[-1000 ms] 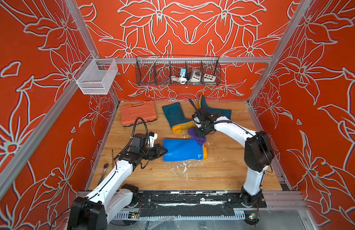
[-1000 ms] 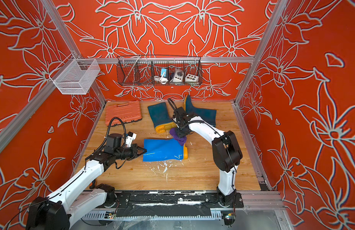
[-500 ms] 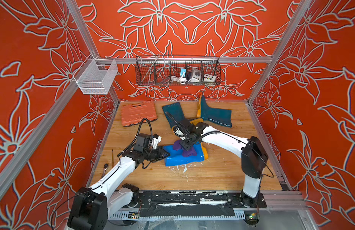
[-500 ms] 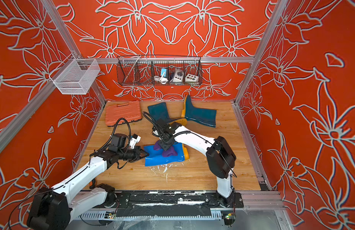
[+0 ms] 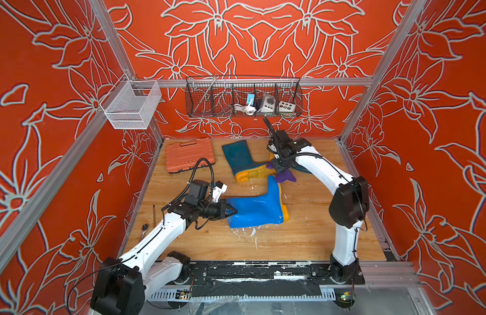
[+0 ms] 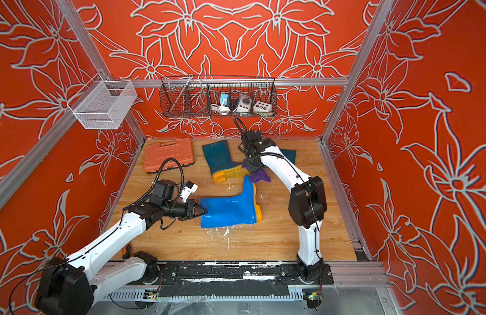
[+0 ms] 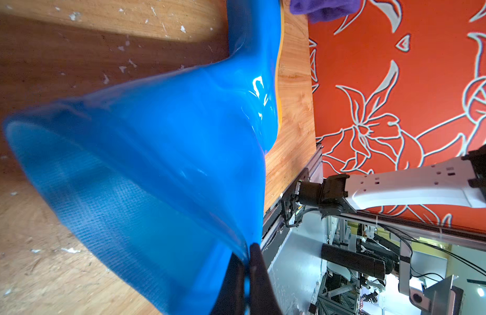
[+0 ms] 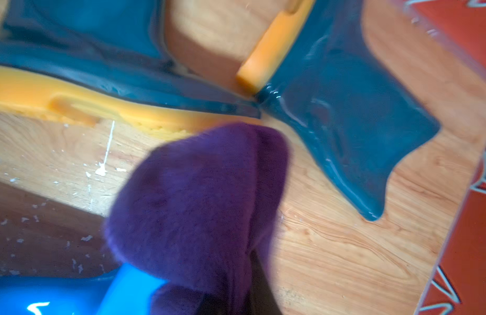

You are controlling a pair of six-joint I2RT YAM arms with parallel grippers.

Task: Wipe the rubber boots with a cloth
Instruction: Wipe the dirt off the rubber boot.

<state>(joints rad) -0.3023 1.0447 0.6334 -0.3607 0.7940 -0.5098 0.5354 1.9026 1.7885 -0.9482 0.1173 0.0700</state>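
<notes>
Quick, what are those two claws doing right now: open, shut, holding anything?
The left gripper is shut, pinching the top rim of the blue boot.
The right gripper is shut on the purple cloth.

So the table (image 5: 304,231) is a light wooden board with visible grain. A flat orange tool case (image 5: 188,158) sits in the far left corner. Beside it, mid far edge, a teal boot (image 5: 240,158) lies on its side, yellow sole facing the near edge. A second teal boot (image 8: 345,122) lies towards the far right, mostly hidden in both top views. The blue boot (image 5: 257,210) is on its side around the middle, with white flecks (image 5: 250,231) scattered on the wood just in front of it. Along the left edge there's what looks like a small ratchet (image 5: 145,227) and a thin rod (image 5: 154,215).
</notes>
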